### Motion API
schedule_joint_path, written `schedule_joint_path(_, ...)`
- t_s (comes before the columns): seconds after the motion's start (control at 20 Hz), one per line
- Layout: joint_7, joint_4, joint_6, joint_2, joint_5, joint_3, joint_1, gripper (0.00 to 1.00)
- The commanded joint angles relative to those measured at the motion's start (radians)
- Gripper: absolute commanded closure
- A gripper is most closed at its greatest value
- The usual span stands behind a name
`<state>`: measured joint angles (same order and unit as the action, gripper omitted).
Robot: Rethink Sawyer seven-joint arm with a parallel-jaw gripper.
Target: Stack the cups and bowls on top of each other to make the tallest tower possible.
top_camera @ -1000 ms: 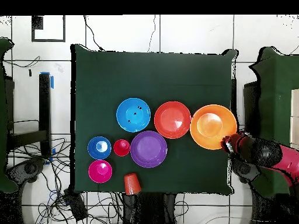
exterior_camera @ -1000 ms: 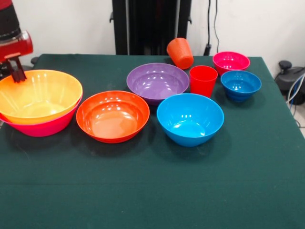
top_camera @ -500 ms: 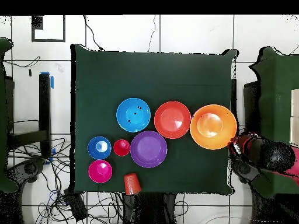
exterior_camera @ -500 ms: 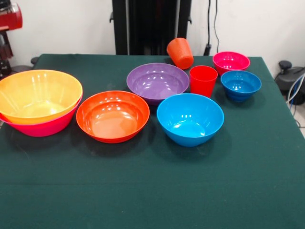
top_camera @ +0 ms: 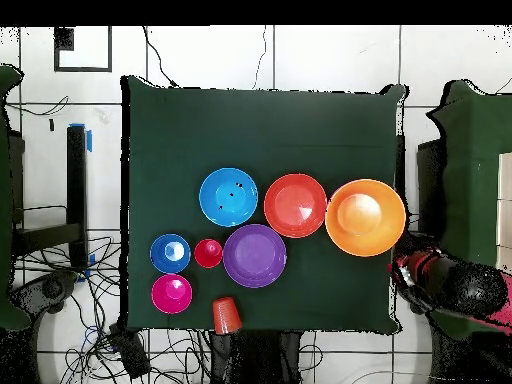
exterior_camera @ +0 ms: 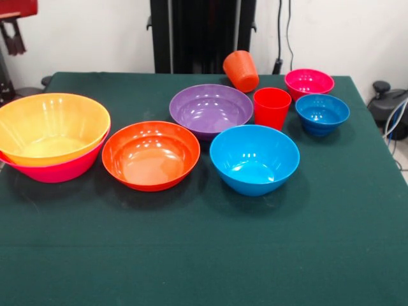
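The big yellow-orange bowl (exterior_camera: 51, 127) (top_camera: 365, 216) sits nested in the big pink bowl (exterior_camera: 60, 171) at the table's left in the front view. Beside this short tower stand a red-orange bowl (exterior_camera: 151, 155) (top_camera: 295, 205), the purple bowl (exterior_camera: 210, 108) (top_camera: 254, 255) and the medium blue bowl (exterior_camera: 254, 158) (top_camera: 228, 196). Further right are the upright red cup (exterior_camera: 271, 107) (top_camera: 208, 253), the small blue bowl (exterior_camera: 322, 113) (top_camera: 170, 253) and the small magenta bowl (exterior_camera: 309, 83) (top_camera: 171, 293). The orange cup (exterior_camera: 241, 70) (top_camera: 227, 314) lies tipped at the back edge. My gripper (exterior_camera: 13, 37) (top_camera: 402, 263) hangs high beyond the table's edge, holding nothing, apart from the nested pair.
A green cloth covers the table (exterior_camera: 204, 255) (top_camera: 260, 130). A black pedestal column (exterior_camera: 203, 35) rises behind the orange cup. Cables (top_camera: 70, 300) lie on the floor around the table.
My gripper has risen from the rim of the yellow-orange bowl and drawn back off the table's edge. The bowls and cups have not moved.
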<state>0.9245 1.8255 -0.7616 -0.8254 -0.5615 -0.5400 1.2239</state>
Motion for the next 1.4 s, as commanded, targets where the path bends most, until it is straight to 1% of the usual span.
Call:
schedule_joint_path(0.05, 0.178, 0.260, 0.055, -0.060, 0.036, 0.072, -0.025, 1.00)
schedule_joint_path(0.2, 0.210, 0.337, 0.126, -0.082, 0.043, 0.085, -0.016, 1.00)
schedule_joint_path(0.35, 0.236, 0.378, 0.169, -0.088, 0.049, 0.108, -0.026, 1.00)
schedule_joint_path(0.5, 0.270, 0.415, 0.232, -0.083, 0.048, 0.126, -0.035, 1.00)
schedule_joint_path(0.6, 0.275, 0.422, 0.243, -0.083, 0.049, 0.131, -0.039, 1.00)
schedule_joint_path(0.7, 0.301, 0.434, 0.292, -0.074, 0.052, 0.140, -0.052, 1.00)
schedule_joint_path(0.75, 0.305, 0.435, 0.300, -0.073, 0.055, 0.142, -0.057, 1.00)
schedule_joint_path(0.9, 0.347, 0.426, 0.323, -0.066, 0.066, 0.158, -0.087, 1.00)
schedule_joint_path(0.95, 0.360, 0.428, 0.329, -0.070, 0.072, 0.162, -0.092, 1.00)
schedule_joint_path(1.1, 0.438, 0.443, 0.345, -0.109, 0.111, 0.191, -0.121, 1.00)
schedule_joint_path(1.25, 0.471, 0.464, 0.376, -0.121, 0.129, 0.203, -0.125, 1.00)
schedule_joint_path(1.4, 0.507, 0.480, 0.442, -0.095, 0.139, 0.203, -0.128, 1.00)
